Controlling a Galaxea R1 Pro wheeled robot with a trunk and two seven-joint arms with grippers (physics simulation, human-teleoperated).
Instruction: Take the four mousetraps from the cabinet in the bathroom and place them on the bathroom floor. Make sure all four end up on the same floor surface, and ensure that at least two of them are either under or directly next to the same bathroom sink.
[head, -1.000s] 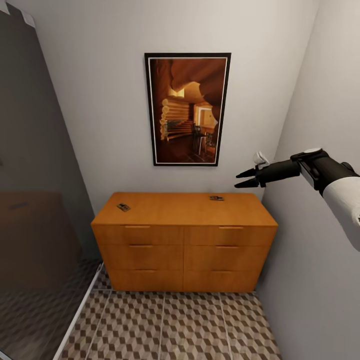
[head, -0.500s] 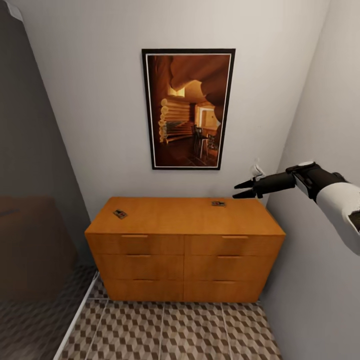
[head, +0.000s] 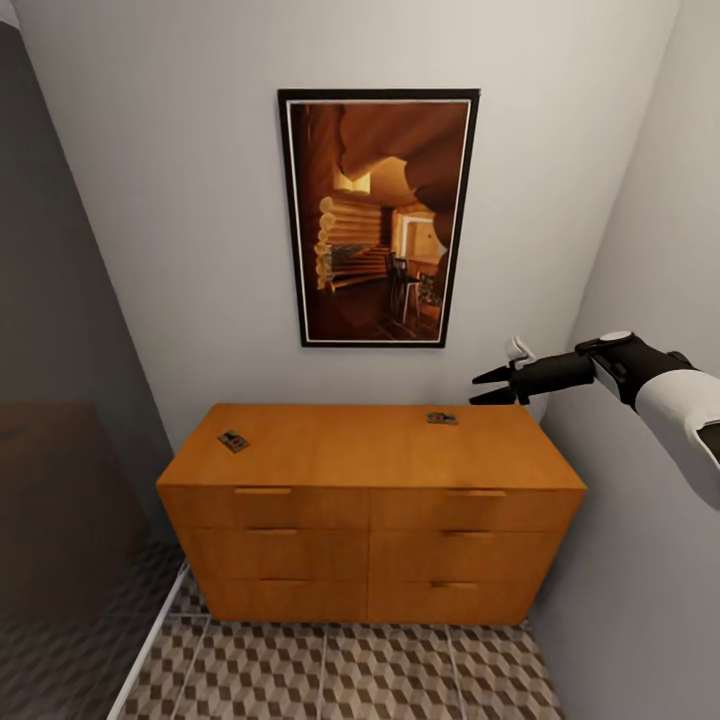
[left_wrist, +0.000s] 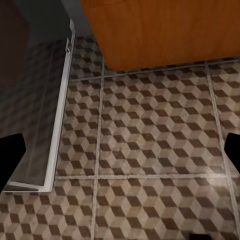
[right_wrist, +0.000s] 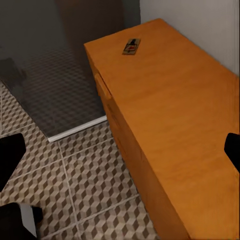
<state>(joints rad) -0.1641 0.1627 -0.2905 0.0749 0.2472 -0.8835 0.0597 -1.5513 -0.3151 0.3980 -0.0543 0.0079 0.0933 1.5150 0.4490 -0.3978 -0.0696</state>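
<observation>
Two mousetraps sit flat on top of the cabinet (head: 370, 470): one mousetrap (head: 233, 441) near the top's ten o'clock corner, the other mousetrap (head: 437, 418) up by the back edge at about one o'clock, well apart from each other. The right wrist view looks down on the left-hand one (right_wrist: 131, 46) resting near the cabinet's far end. All six drawers look closed. The right gripper (head: 489, 386) hangs at two o'clock, just above and beside the rear trap, its black fingers parted and empty. The left gripper (left_wrist: 120, 150) points down at the bathroom floor (head: 330, 675), its fingertips at opposite edges of its wrist view, spread wide, nothing between them. Above the cabinet, a framed picture (head: 378, 218) hangs at twelve o'clock. A dark glass panel (head: 60, 420) stands at nine o'clock.
</observation>
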